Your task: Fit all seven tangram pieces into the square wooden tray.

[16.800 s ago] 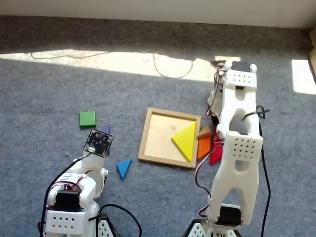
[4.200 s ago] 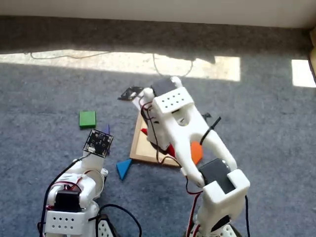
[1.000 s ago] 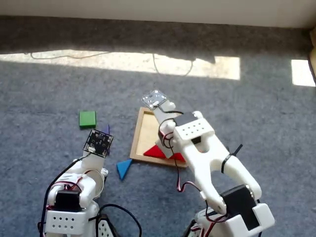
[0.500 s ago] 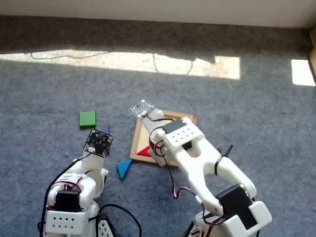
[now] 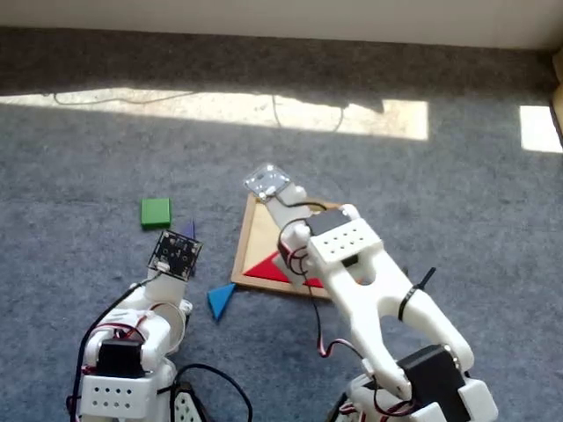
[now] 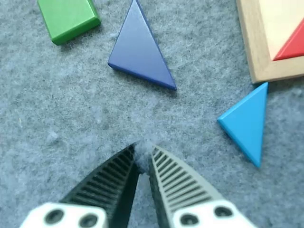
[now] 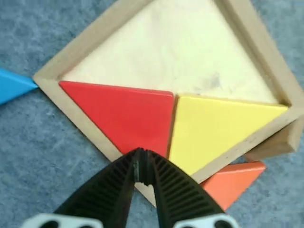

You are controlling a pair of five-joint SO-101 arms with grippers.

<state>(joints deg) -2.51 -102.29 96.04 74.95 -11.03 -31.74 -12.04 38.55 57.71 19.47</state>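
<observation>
The square wooden tray (image 7: 85, 42) holds a red triangle (image 7: 126, 116) and a yellow triangle (image 7: 218, 130) side by side. My right gripper (image 7: 141, 166) is shut and empty, its tips over the tray's near rim at the red triangle's edge. An orange piece (image 7: 232, 183) lies just outside that rim. My left gripper (image 6: 142, 156) is shut on nothing above the carpet. Ahead of it lie a dark blue triangle (image 6: 140, 50), a green square (image 6: 69, 16) and a light blue triangle (image 6: 247, 123) beside the tray corner (image 6: 251, 47).
In the high view my right arm (image 5: 343, 246) lies over most of the tray (image 5: 244, 242). The left arm (image 5: 132, 352) sits at the lower left. A tan wooden piece (image 7: 280, 140) rests against the tray's outer edge. Open grey carpet surrounds everything.
The red triangle, carried over the tray four seconds ago, now lies in it. In the last second the right wrist swung left, then back right. The left arm kept still.
</observation>
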